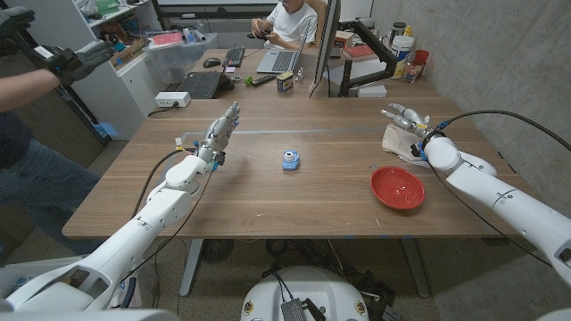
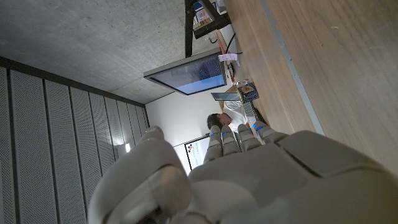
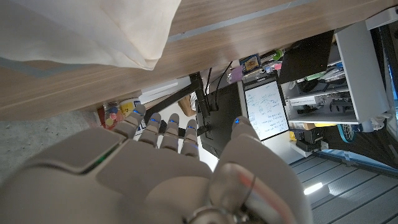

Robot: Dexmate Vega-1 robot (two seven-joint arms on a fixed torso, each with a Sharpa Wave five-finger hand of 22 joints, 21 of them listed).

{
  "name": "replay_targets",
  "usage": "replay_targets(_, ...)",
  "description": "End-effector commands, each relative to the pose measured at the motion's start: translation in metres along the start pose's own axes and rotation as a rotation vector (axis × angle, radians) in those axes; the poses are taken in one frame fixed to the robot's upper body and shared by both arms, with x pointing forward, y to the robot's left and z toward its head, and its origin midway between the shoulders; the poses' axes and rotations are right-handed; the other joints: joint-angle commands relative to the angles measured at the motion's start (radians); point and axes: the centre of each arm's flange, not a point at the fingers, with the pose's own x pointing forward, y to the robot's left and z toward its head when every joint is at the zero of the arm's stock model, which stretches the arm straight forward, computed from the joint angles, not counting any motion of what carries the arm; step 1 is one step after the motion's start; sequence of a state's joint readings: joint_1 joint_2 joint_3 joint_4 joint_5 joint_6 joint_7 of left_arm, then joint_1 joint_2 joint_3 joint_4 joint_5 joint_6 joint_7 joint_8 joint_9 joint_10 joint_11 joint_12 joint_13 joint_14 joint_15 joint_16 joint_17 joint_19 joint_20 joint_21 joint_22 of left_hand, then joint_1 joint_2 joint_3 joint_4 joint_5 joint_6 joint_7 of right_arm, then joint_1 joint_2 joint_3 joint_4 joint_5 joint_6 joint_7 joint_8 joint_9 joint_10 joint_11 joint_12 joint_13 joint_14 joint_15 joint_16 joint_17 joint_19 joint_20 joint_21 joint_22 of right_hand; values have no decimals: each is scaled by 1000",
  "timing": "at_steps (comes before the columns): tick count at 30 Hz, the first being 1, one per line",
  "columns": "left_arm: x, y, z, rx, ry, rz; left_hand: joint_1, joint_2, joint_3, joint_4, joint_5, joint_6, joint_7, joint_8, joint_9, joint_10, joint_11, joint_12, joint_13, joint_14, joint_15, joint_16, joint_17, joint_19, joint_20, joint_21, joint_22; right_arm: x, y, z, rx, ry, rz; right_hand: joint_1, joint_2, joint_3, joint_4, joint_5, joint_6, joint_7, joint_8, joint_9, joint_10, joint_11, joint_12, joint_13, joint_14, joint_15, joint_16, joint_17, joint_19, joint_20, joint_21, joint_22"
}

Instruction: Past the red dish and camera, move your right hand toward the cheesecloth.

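Observation:
The cream cheesecloth (image 1: 399, 141) lies crumpled at the table's right side, and its pale folds (image 3: 81, 31) hang close before my right hand in the right wrist view. My right hand (image 1: 409, 119) hovers over the cloth's far edge with fingers stretched out and apart, holding nothing; its back (image 3: 161, 168) fills the lower wrist view. The red dish (image 1: 398, 186) sits nearer the front edge than the hand. A small blue camera (image 1: 291, 160) stands mid-table. My left hand (image 1: 222, 129) is raised at the left, fingers extended, empty (image 2: 249, 174).
A person sits at a laptop (image 1: 279, 60) beyond the far edge. Keyboards (image 1: 200, 84), a monitor arm (image 1: 370, 49) and cups (image 1: 412, 62) crowd the back. A second person's bare forearm and gloved hand (image 1: 67, 61) reach in at the far left. The concrete wall runs along the right.

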State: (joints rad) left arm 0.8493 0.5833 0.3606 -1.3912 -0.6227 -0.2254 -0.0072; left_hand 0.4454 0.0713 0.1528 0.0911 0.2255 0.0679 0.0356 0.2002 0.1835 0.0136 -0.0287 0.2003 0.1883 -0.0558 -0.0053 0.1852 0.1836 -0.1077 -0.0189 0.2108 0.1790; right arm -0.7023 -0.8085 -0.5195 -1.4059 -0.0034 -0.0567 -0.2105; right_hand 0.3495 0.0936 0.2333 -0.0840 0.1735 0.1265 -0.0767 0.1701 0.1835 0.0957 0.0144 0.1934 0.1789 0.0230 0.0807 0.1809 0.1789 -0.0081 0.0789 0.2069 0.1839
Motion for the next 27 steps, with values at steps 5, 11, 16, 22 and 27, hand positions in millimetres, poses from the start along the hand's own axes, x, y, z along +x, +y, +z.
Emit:
replay_targets(5,2,0,2,6,-2,-4,1,13,-6,-1,-2,8,0,3,4,0,-4,6,3,-8,0,3,2,-2,5,-3,3,0,2,-5,-111,49,-13,6,-2,2,-9,2,-7,-1,6,5,-3,1,2,5,-9,6,1,3,-3,9,1,3)
replay_targets(11,2,0,2,7,-1,-4,1,14,-6,-1,-2,8,0,2,4,0,-6,5,3,-8,0,4,2,-2,5,-4,3,0,4,-6,-116,50,-26,6,-1,1,-9,2,-9,-1,7,5,-7,3,1,5,-10,8,1,3,-5,10,0,3)
replay_targets(16,1,1,1,6,1,-3,1,14,-7,-1,-2,8,-1,2,4,0,-5,6,3,-8,0,4,2,-1,6,-4,3,1,6,-5,-146,50,-36,6,-1,1,-10,2,-14,1,8,5,-10,5,1,5,-12,9,1,3,-10,11,-2,3)
replay_targets(22,-1,3,1,7,3,0,2,15,-7,-2,-2,11,3,3,4,0,-5,5,3,-8,-1,4,2,-2,11,-4,3,3,7,-4,-168,55,-37,6,-1,0,-11,2,-7,-4,14,5,-3,9,7,6,-12,33,3,3,-12,16,-3,3)
replay_targets(27,-1,5,0,5,4,2,2,15,-7,-2,-2,10,2,2,4,0,-4,5,3,-8,0,4,2,-2,12,-4,3,5,9,-6,-186,74,-21,5,-2,-1,-12,2,-3,-7,17,5,-1,8,8,6,-11,35,4,3,-12,21,-3,3)
